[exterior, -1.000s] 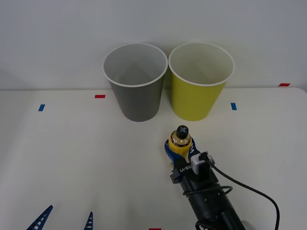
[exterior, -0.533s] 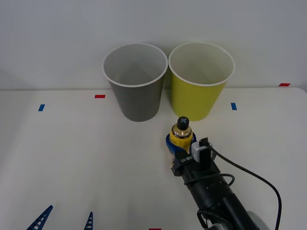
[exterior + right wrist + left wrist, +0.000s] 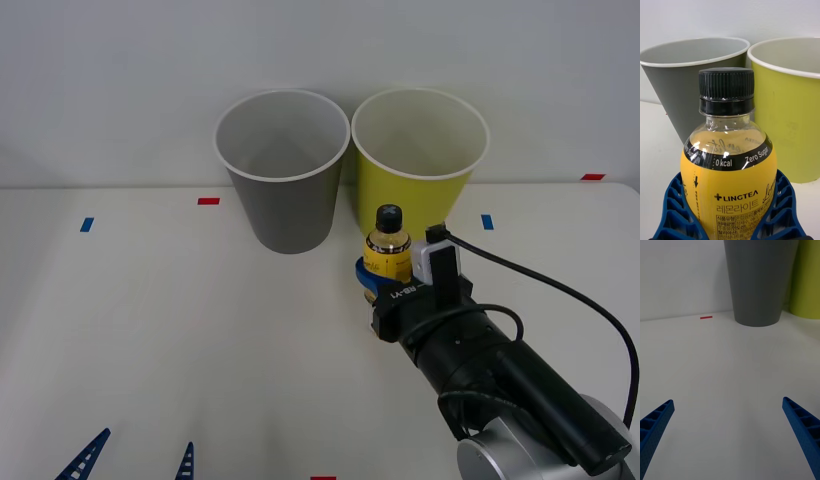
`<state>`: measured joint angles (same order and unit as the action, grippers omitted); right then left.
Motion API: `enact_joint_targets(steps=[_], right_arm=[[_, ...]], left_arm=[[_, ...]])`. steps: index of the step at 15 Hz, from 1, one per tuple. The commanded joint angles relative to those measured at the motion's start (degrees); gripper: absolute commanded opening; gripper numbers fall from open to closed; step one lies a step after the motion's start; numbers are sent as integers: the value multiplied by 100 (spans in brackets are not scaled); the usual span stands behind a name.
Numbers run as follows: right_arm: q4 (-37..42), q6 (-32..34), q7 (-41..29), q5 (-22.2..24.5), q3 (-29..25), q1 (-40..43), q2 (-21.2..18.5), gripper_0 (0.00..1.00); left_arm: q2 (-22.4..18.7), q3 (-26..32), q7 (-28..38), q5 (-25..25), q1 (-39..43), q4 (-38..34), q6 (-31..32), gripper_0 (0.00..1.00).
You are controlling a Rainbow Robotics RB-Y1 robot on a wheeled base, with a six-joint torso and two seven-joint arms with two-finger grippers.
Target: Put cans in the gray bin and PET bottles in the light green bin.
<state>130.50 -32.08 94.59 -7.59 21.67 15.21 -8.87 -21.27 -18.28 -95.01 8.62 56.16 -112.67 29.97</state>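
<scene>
From the front, our right end effector (image 3: 383,283) is gripping the small clear PET bottle with black cap and yellow label (image 3: 388,250) upright, just before the round yellow-green plastic bin (image 3: 418,190) — beside the round dark-gray plastic bin (image 3: 285,180) on the white desk (image 3: 180,330). Right wrist: blue fingers (image 3: 675,210) are hugging the bottle (image 3: 728,168). Left wrist: our left end effector (image 3: 728,435) is hanging spread wide over the desk, near the gray bin (image 3: 758,281).
</scene>
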Motion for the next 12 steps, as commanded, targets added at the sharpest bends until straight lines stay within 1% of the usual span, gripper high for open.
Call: enact_joint_targets(steps=[1, 5, 7, 11, 12], right_arm=[[880, -1231, -195, 38, -154, -334, 8, 2], [1118, -2127, -811, 38, -348, -1020, -10, 1], [1170, -2496, -819, 47, -471, -1406, -45, 1], [1733, -3701, -916, 91, -840, -2153, -62, 0], [1812, -3876, -960, 64, -954, -2320, -54, 0]], left_arm=[[0, 0, 0, -1, 0, 0, 0, 100], [0, 0, 0, -1, 0, 0, 0, 100], [0, 0, 0, -1, 0, 0, 0, 100], [0, 0, 0, -1, 0, 0, 0, 100], [0, 0, 0, -1, 0, 0, 0, 100]])
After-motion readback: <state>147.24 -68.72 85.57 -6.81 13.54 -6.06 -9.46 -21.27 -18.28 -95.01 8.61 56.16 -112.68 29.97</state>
